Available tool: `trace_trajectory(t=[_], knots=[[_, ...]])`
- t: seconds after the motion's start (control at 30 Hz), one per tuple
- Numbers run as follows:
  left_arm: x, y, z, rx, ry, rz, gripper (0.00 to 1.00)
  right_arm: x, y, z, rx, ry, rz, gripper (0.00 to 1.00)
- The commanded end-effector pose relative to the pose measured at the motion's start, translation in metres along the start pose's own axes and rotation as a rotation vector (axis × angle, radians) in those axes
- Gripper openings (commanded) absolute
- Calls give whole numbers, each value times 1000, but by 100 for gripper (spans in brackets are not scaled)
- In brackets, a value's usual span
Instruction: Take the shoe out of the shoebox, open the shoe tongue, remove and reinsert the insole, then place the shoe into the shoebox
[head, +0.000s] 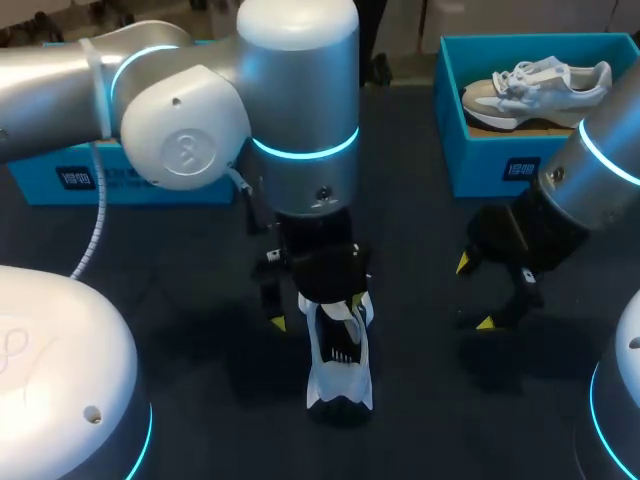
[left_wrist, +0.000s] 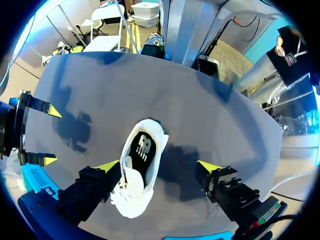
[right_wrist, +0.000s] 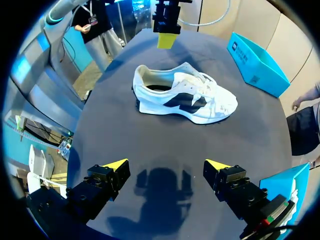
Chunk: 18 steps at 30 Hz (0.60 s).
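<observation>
While left tool (left_wrist: 159, 166) hangs spread apart over white shoe (left_wrist: 139, 172) (upright on desk (right_wrist: 250, 142)), right tool (right_wrist: 166, 165) is spread too, nearby

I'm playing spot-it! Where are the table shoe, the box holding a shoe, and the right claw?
shoe (right_wrist: 185, 99), right wrist view, on its side.
box (head: 480, 165), head view, on its front wall.
right claw (right_wrist: 166, 164), right wrist view, midway between its tips.

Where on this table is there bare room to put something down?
Bare tabletop lies between the white shoe and the blue box at far left, and a strip between the shoe and the right arm's open jaws. Crowded: the shoe itself, straddled by the left arm's open jaws, and the shoebox, holding a second shoe.
</observation>
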<state>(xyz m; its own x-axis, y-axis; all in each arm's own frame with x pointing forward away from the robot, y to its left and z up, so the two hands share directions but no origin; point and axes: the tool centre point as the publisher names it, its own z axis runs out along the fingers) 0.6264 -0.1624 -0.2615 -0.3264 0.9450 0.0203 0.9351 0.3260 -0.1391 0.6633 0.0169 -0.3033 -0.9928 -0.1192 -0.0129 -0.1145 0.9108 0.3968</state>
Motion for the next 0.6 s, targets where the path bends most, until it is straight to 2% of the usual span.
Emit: trace_trajectory(t=[0.03,0.1,0.13,0.2,0.53,0.6], knots=[[2,-4,8,31,-10,-87,100,1,0,1,2,-2,-1,100],[6,-7,12,107,-17,-275,100,1,0,1,2,-2,-1,100],[7,-10,12,47,-47,-487,100,1,0,1,2,-2,-1,100],[18,-20,7,-191,-139,-794,100,1,0,1,2,-2,-1,100],[18,-20,7,-191,-139,-794,100,1,0,1,2,-2,-1,100],[14,-21,11,-139,-170,-927,100,1,0,1,2,-2,-1,100]])
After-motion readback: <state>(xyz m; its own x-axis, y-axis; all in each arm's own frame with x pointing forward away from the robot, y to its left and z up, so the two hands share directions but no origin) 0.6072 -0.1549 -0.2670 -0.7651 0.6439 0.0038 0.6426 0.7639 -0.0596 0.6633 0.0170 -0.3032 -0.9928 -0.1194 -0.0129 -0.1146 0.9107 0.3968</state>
